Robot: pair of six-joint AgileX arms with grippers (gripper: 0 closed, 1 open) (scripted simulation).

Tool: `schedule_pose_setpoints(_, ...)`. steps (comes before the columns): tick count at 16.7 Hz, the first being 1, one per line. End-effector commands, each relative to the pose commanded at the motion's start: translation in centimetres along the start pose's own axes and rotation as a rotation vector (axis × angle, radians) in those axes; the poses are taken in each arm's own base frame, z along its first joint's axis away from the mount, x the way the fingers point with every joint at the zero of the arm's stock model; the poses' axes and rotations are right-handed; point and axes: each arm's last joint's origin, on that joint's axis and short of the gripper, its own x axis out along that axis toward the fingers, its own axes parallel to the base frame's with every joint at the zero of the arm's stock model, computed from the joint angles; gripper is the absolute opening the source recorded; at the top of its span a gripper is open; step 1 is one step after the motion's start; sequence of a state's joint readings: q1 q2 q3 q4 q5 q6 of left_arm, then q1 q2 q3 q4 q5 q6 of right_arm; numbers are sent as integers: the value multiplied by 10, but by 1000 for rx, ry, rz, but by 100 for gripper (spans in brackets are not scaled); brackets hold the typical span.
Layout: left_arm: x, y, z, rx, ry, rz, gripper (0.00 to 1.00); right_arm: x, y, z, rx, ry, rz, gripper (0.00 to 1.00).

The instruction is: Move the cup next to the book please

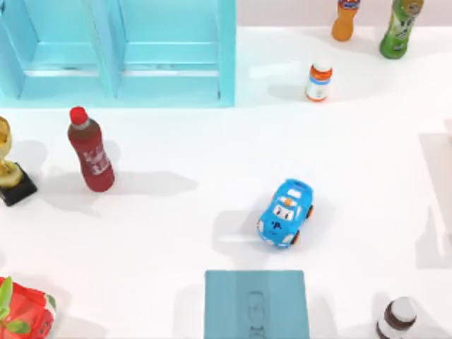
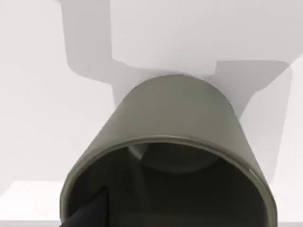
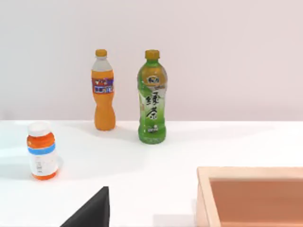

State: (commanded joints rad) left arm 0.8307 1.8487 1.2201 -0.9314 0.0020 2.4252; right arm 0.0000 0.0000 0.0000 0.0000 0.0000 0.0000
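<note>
The cup (image 2: pixel 170 156) is very close in front of the left wrist camera, a dull grey-olive round cup with its open mouth turned toward the lens and white tabletop (image 2: pixel 33 118) behind it. A dark finger (image 2: pixel 87 213) of the left hand reaches inside the rim at the near edge, so the hand seems to pinch the cup's wall, though I see just this one finger.

From above, the book (image 1: pixel 256 305) lies flat at the near edge of the tabletop, about in the middle, teal-blue with a faint figure on the cover. Just beyond it, a little to the right, stands a blue toy car (image 1: pixel 285 213), apart from the book. A red bottle (image 1: pixel 90 150) stands at the left, and a gold trophy (image 1: pixel 10 166) on a black base is at the far left edge. A light-blue shelf unit (image 1: pixel 120 53) is at the far left side.

In the right wrist view, an orange bottle (image 3: pixel 103 91) and a green bottle (image 3: pixel 152 97) stand near the far wall, a small orange jar (image 3: pixel 42 150) is nearer, and there is a wooden box (image 3: pixel 251 196). A dark tip of the right hand (image 3: pixel 92 212) shows at the picture's edge; whether it is spread, I cannot tell.
</note>
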Motion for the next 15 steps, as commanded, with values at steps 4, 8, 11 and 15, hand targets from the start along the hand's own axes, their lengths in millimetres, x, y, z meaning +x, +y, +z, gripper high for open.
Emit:
schedule_pose_setpoints(4, 21, -3, 2, 1, -7, -6, 100, 0, 0, 0, 0, 0, 0, 100)
schedule_pose_setpoints(8, 21, -3, 2, 1, -7, -6, 92, 0, 0, 0, 0, 0, 0, 100)
schedule_pose_setpoints(11, 21, -3, 2, 1, -7, -6, 70, 0, 0, 0, 0, 0, 0, 100)
schedule_pose_setpoints(15, 21, -3, 2, 1, -7, -6, 40, 0, 0, 0, 0, 0, 0, 100)
